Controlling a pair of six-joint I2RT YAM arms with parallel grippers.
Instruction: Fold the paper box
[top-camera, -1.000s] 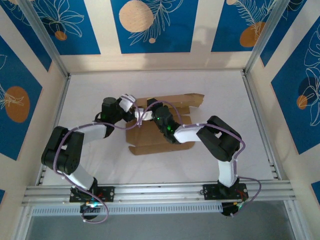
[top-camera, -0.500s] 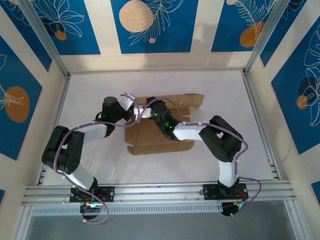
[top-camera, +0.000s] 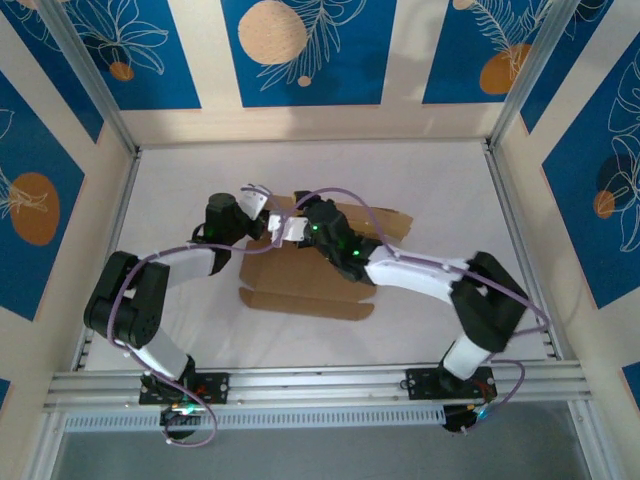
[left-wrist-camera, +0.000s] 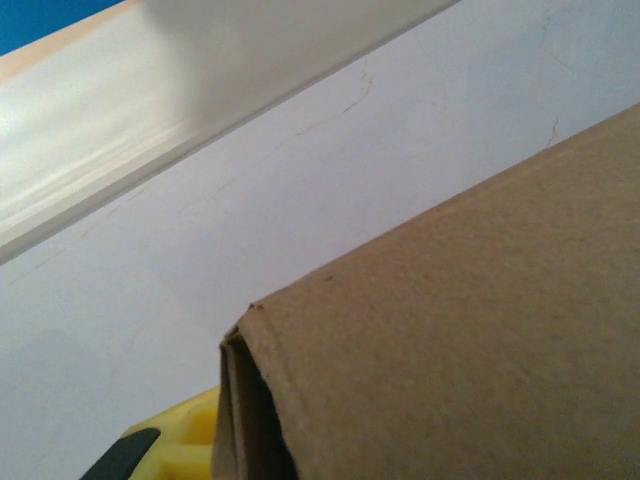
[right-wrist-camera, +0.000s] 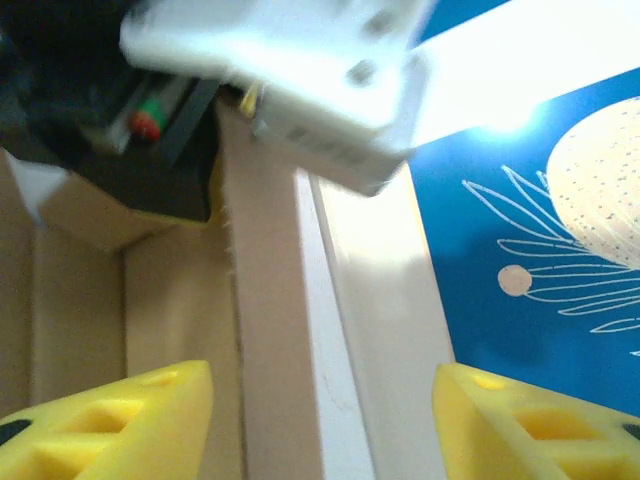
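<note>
Though the right gripper (right-wrist-camera: 320, 385) stands released, a box (top-camera: 305, 285) wall passes between its fingers (right-wrist-camera: 110, 420). The box lies central, long axis left-right; whether the left gripper (top-camera: 266, 214), at its far-left corner, clamps it is unclear.

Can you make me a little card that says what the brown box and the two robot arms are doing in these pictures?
thing: paper box, brown cardboard, mostly flat with flaps spread out
where: on the white table, between the two arms
left gripper: at the box's far left part; a cardboard flap sits right beside its yellow finger; grip unclear
right gripper: jaws wide apart, an upright cardboard edge between them
folding: not finished
</note>
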